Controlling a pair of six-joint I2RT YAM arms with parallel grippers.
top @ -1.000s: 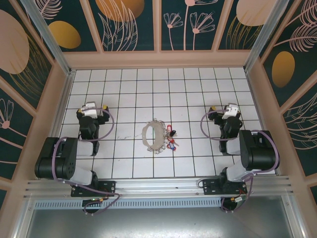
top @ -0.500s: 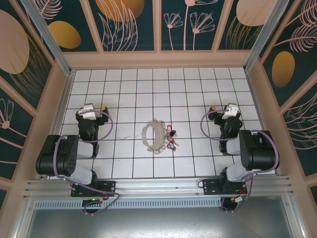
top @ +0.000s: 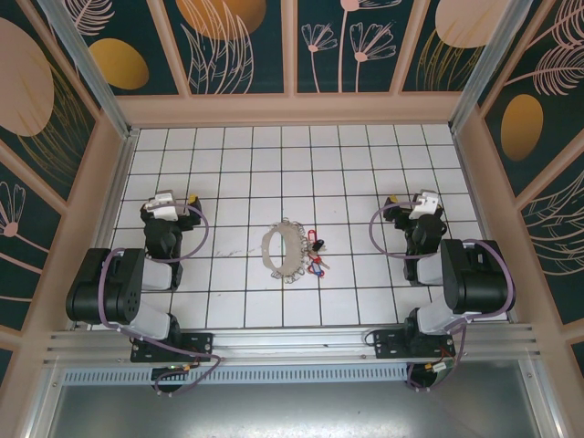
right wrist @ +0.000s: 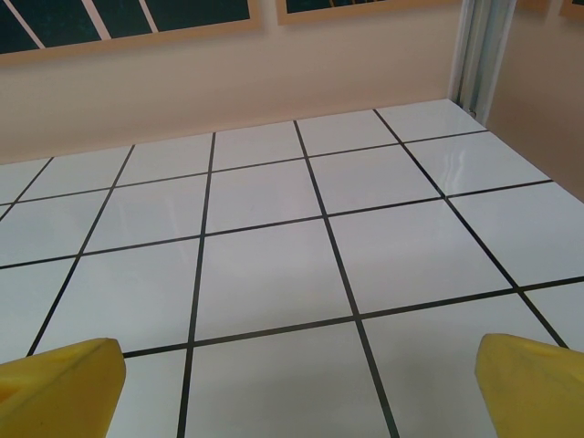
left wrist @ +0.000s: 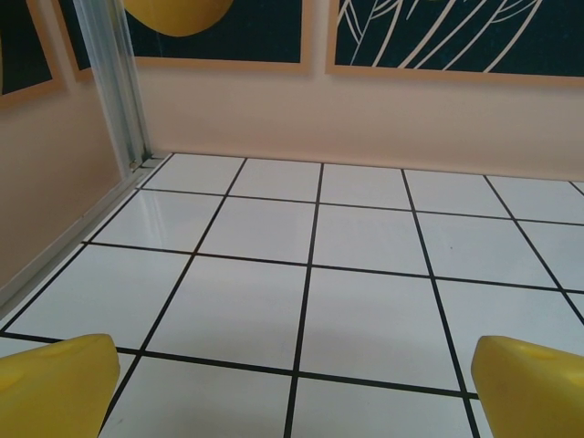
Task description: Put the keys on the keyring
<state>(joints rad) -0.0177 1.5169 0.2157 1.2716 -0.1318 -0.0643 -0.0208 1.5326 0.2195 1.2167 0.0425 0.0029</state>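
Observation:
The keyring (top: 281, 248), a broad, flat beige-grey oval band fringed with small wire loops, lies on the white tiled floor near the middle. Just to its right lie the keys (top: 317, 255), tiny silver pieces with red tags, bunched together beside the band's rim. My left gripper (top: 170, 197) rests folded at the left, several tiles from the band. My right gripper (top: 422, 198) rests at the right, about as far from the keys. Both stand open with bare tile between the yellow fingers (left wrist: 55, 388) (right wrist: 534, 383): left gripper (left wrist: 297, 392), right gripper (right wrist: 297, 388).
Peach-coloured walls (top: 292, 109) close in the tiled floor at the back and both sides, with aluminium posts in the back corners (left wrist: 114, 91) (right wrist: 474, 55). The arm bases sit on a metal rail (top: 292, 342) at the near edge.
The left arm has shifted slightly at its elbow and wrist in the first half second, then stayed still. The right arm, keyring and keys have not moved.

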